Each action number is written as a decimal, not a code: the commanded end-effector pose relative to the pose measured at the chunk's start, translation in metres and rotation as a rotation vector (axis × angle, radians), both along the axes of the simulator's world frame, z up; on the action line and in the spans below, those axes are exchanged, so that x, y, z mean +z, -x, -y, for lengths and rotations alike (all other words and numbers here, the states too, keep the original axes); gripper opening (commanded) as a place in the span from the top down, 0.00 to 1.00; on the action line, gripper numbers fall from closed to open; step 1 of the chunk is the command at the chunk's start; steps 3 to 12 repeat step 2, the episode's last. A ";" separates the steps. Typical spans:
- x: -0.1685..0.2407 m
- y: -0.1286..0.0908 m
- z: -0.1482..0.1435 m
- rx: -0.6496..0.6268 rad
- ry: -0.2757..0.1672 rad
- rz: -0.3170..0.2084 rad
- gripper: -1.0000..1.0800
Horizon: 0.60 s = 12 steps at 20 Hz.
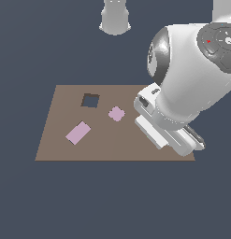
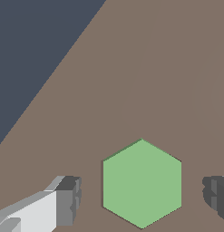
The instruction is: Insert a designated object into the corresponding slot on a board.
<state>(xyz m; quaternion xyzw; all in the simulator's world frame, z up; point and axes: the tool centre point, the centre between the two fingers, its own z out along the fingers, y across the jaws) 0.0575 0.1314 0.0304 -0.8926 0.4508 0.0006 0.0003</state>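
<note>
Right now our gripper (image 2: 143, 195) stands wide open, its two fingers (image 2: 68, 199) set well to either side of the light-green hexagonal piece (image 2: 142, 183) and touching nothing. In the wrist view the piece lies flat on the brown board (image 2: 145, 81), between the fingertips with bare gaps on both sides. A thin dark line runs along its edges, yet we cannot tell from this whether it sits inside its slot or merely lies on the surface; no separate hexagon hole shows in either view.

Outward from there, in the exterior view our white arm (image 1: 191, 84) leans over the board's (image 1: 103, 147) end toward the exterior view's right, and its bulk hides both the piece and the fingers from that camera. Further toward the exterior view's left we see the pink cross-shaped piece (image 1: 117, 113) near the middle of the board, the dark square hole (image 1: 90, 100) just beyond it, and the pink rectangle (image 1: 78, 133) lying tilted, well apart from the arm.
</note>
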 end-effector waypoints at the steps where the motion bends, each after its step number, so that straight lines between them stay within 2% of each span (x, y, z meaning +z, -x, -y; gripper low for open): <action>1: 0.000 0.000 0.000 0.000 0.000 0.000 0.04; 12: 0.000 0.000 0.000 0.000 0.000 0.000 0.04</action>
